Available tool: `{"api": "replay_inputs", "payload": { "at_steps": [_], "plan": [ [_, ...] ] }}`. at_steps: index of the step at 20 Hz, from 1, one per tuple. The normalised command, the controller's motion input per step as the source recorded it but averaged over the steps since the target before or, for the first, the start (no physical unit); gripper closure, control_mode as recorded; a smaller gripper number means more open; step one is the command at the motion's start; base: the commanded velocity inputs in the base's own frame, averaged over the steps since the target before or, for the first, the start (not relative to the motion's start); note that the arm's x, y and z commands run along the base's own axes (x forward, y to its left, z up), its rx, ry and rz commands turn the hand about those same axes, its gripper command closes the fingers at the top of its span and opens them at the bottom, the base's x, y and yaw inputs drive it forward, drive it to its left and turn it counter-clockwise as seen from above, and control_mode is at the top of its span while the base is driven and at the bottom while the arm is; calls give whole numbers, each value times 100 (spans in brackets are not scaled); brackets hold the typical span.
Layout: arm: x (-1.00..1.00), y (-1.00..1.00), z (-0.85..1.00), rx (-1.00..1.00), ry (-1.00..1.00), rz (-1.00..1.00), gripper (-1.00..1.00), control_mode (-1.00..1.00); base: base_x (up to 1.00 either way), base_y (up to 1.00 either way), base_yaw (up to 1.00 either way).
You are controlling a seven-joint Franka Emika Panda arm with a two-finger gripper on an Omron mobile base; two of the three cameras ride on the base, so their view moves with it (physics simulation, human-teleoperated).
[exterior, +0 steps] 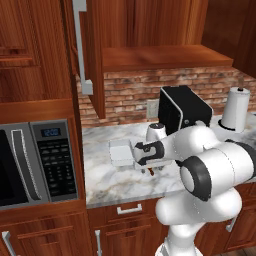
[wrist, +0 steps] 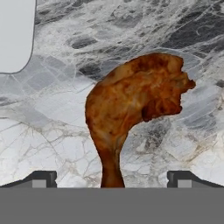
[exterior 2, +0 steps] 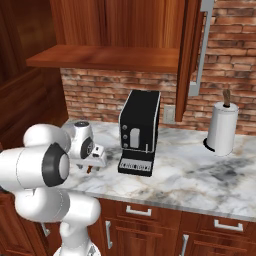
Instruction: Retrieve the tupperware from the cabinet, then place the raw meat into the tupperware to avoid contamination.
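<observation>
Claw [wrist: 112, 178] spread apart above the raw meat [wrist: 135, 103] on the worktop [wrist: 52, 131]; drumstick's long axis runs six to one o'clock, tupperware [wrist: 15, 35] at ten.

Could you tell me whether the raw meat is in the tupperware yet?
Not yet: the raw meat lies on the marble counter, beside the tupperware.

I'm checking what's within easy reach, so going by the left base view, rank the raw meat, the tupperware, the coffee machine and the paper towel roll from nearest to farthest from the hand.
1. Raw meat: directly under the hand.
2. Tupperware: just left of it on the counter.
3. Coffee machine: behind, against the brick wall.
4. Paper towel roll: far right end.
</observation>
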Motion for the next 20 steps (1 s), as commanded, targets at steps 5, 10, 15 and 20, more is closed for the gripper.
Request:
{"api": "replay_inputs", "payload": {
  "at_steps": [5,10,15,20],
  "plan": [
    [11,0,-18,0,0,-1,-100,-100,0,0,0],
    [20,0,-12,0,0,-2,-100,-100,0,0,0],
    [20,0,-12,0,0,-3,-100,-100,0,0,0],
    [26,0,-15,0,0,-3,-100,-100,0,0,0]
  ]
}}
